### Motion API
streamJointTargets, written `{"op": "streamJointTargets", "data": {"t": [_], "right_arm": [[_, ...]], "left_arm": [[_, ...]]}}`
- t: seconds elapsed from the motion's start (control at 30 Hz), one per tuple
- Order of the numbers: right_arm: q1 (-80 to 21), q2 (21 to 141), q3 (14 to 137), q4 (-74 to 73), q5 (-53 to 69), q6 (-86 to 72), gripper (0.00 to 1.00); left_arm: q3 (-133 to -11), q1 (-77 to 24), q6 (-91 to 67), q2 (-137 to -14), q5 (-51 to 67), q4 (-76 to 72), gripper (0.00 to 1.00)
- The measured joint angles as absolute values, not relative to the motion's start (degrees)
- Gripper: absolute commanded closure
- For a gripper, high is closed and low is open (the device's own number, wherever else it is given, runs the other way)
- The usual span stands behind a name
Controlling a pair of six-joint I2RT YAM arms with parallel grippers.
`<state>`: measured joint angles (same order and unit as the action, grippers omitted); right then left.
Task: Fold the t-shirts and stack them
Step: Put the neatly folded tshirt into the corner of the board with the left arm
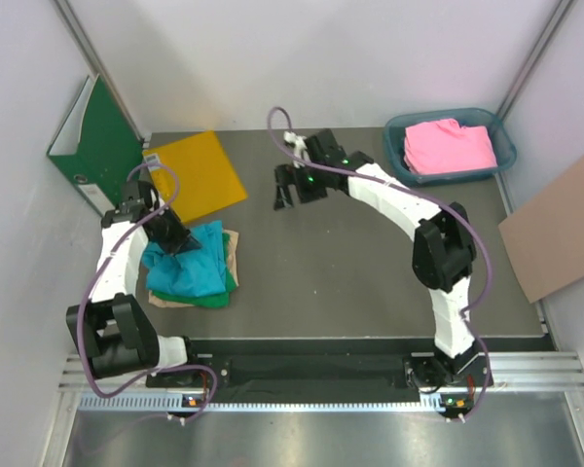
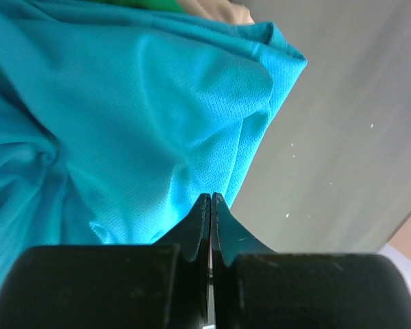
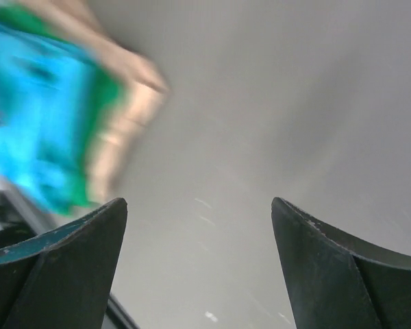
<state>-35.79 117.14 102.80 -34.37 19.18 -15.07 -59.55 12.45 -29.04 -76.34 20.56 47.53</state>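
- On the left side of the grey table, a turquoise t-shirt lies rumpled on top of a small pile, with a green t-shirt showing under its near edge and a tan cloth at the bottom.
- The left gripper is held above that turquoise t-shirt.
- From the left wrist camera, the left gripper has its black fingers pressed flat together, tips at the edge of the turquoise cloth; whether any fold is pinched between them cannot be told.
- The right gripper reaches out over the bare middle of the far half of the table, well apart from the pile.
- The right wrist view shows the right gripper with its jaws spread wide and holding nothing, grey tabletop between them and the pile blurred at upper left.
- A pink t-shirt sits folded in a blue basket at the far right corner.
- A yellow envelope lies just beyond the pile, beside a green binder leaning on the left wall.
- A brown cardboard sheet rests at the right edge.
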Motion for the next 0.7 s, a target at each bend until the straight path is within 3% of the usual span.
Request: {"op": "streamJointTargets", "data": {"t": [0.1,0.13,0.23,0.27,0.47,0.7], "right_arm": [[-39.4,119.5,111.8,-34.0,21.7,-16.1,0.21],[-40.4,120.4,114.1,-33.9,22.7,-16.6,0.28],[-43.2,123.2,119.3,-33.7,26.2,-18.1,0.75],[-43.9,124.4,120.6,-33.8,27.6,-18.6,1.00],[-47.4,130.6,122.8,-33.9,33.6,-21.0,1.00],[-49.9,133.1,122.7,-30.7,38.9,-26.1,1.00]], "left_arm": [[-60.9,12.4,-29.0,-76.2,18.3,48.6,1.00],[-61.1,12.4,-29.0,-76.2,17.3,49.0,1.00],[-61.2,12.4,-29.2,-75.2,12.4,50.7,1.00],[-61.2,12.4,-29.4,-74.7,10.6,51.4,1.00],[-62.3,12.4,-29.8,-73.4,1.4,54.6,1.00],[-61.7,12.4,-29.3,-77.6,-1.4,56.0,1.00]]}}
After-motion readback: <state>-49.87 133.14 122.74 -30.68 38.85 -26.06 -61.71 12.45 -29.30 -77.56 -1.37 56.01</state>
